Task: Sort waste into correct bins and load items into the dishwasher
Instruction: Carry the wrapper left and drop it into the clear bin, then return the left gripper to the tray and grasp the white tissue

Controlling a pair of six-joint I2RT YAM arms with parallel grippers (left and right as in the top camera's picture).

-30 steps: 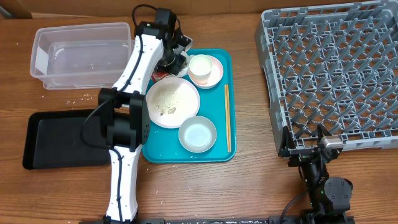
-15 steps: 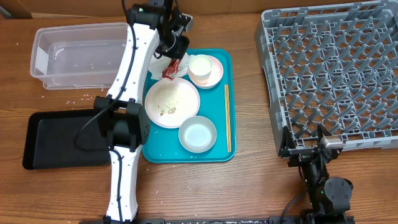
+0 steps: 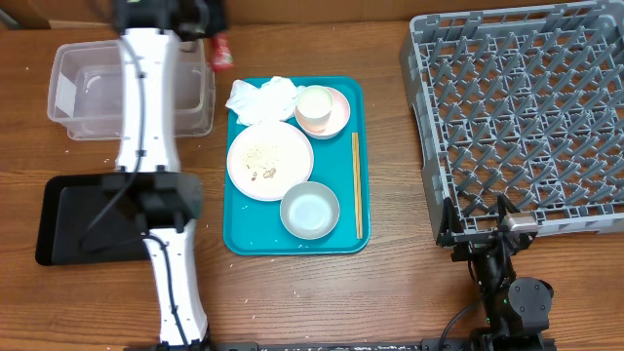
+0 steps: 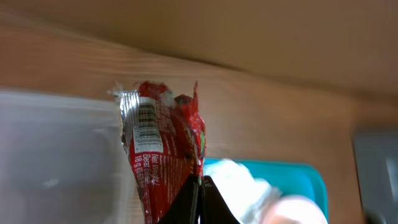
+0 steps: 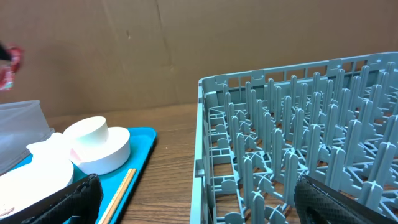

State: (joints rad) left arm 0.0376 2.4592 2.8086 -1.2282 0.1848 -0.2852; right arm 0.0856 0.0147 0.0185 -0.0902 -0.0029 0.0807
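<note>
Brown wooden table (image 3: 390, 292) surface carries the whole work area, with a plain cardboard wall behind the far edge. Progress is judged as early: one waste item is in transit and nothing has been loaded. The left gripper (image 4: 199, 198) is clamped on the small red-and-white sachet wrapper (image 4: 165, 155) and holds it near the far-left corner of the table, at the far right corner of the clear rectangular plastic tub (image 3: 68, 58); whether it is over the rim or just outside cannot be told. The shallow black rectangular plastic tray (image 3: 58, 244) at the near-left edge holds nothing. On the teal serving tray (image 3: 341, 239) at the table centre lie the crumpled white paper napkin (image 3: 259, 97), the round white plate (image 3: 292, 146) bearing rice and crumbs, the small white cup (image 3: 314, 102) on its pale pink saucer (image 3: 336, 115), the pale bluish-white bowl (image 3: 310, 210) and the thin wooden chopsticks (image 3: 355, 185). The large square grey plastic dish rack (image 3: 526, 117) at the right edge holds no dishes. The right gripper (image 5: 208, 199) rests at the near-right edge, fingers spread wide. The sachet is creased, torn along its top, with a silver foil strip and barcode showing.
</note>
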